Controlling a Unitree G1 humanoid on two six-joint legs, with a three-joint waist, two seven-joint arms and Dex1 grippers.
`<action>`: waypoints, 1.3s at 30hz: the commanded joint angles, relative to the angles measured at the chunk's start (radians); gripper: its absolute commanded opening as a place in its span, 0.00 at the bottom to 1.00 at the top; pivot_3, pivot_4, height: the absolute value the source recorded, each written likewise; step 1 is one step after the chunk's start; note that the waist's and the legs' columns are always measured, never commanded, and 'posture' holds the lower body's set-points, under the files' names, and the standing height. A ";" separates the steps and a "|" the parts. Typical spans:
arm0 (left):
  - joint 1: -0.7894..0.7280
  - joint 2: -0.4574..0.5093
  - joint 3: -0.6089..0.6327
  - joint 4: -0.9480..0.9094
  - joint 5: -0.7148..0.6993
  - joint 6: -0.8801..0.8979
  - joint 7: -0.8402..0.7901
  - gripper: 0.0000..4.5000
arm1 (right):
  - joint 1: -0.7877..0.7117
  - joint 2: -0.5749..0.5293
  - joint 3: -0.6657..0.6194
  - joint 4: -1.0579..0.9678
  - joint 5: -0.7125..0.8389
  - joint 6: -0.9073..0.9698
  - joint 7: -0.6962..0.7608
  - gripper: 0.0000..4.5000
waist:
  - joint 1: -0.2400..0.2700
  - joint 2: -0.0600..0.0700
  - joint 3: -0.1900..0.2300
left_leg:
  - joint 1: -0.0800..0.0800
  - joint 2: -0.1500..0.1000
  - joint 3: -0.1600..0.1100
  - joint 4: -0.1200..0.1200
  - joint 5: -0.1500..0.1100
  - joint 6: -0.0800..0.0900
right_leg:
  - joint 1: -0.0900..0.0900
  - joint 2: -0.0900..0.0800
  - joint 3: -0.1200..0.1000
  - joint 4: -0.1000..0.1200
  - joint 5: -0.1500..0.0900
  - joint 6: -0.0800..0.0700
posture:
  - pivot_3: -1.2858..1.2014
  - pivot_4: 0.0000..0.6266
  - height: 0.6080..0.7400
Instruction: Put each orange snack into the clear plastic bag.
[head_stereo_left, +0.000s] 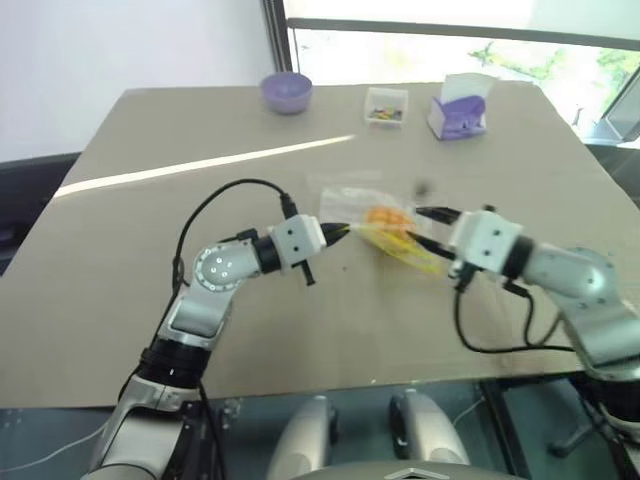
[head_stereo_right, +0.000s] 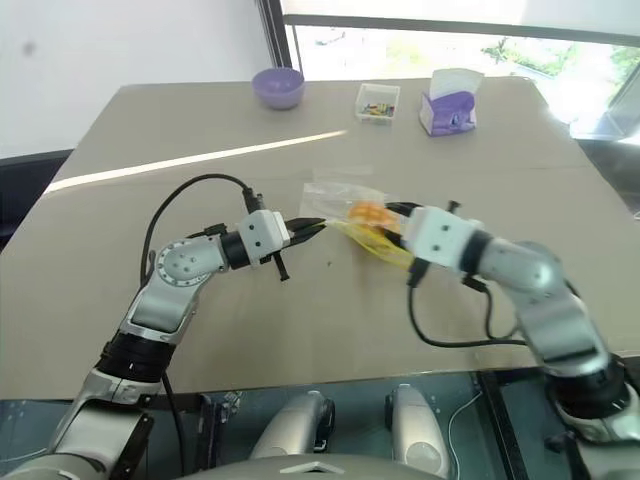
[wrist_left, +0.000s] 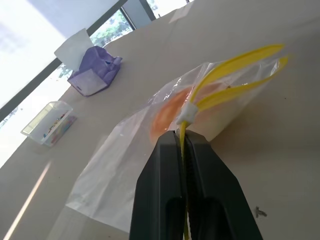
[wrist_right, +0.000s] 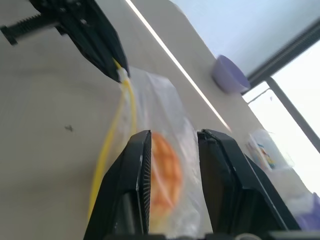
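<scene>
The clear plastic bag (head_stereo_left: 352, 204) is at the table's middle, and its yellow strip (wrist_left: 235, 57) splits into two open lips. An orange snack (head_stereo_left: 385, 216) sits inside the bag and shows through the plastic (wrist_left: 167, 112). My left gripper (wrist_left: 182, 136) is shut on the near end of the yellow strip, coming in from the left (head_stereo_left: 338, 231). Just right of the bag, my right gripper (head_stereo_left: 426, 228) points at it with its fingers apart. In the right wrist view the snack (wrist_right: 167, 170) shows between those open fingers (wrist_right: 172, 134).
Along the table's far edge stand a purple bowl (head_stereo_left: 287, 92), a small clear box of colourful bits (head_stereo_left: 385, 106) and a purple tissue box (head_stereo_left: 459, 110). A bright streak of sunlight crosses the tan tabletop (head_stereo_left: 200, 165) at the left. Black cables loop from both wrists.
</scene>
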 joint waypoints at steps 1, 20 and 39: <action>-0.008 0.001 -0.002 -0.035 0.008 -0.014 0.000 0.00 | -0.100 0.073 0.074 0.085 -0.040 -0.029 -0.004 0.35 | 0.005 0.000 0.000 | 0.000 -0.001 0.000 0.000 0.000 0.000 | 0.000 0.000 0.000 -0.001 0.000 0.000 | 0.52 0.24 1.00; -0.011 0.005 0.007 -0.050 0.049 -0.026 0.016 0.00 | -0.239 0.158 0.191 0.278 -0.189 -0.184 0.028 0.35 | 0.007 0.000 0.000 | -0.004 -0.004 -0.003 -0.002 0.000 -0.001 | -0.004 -0.003 -0.001 -0.002 0.000 0.000 | 0.52 0.24 1.00; 0.002 0.009 0.007 -0.052 0.092 -0.059 0.055 0.00 | -0.245 0.163 0.182 0.278 -0.266 -0.248 0.024 0.35 | 0.007 0.000 0.000 | -0.004 -0.004 -0.003 -0.002 0.000 -0.001 | -0.004 -0.003 -0.001 -0.001 0.000 0.000 | 0.52 0.24 1.00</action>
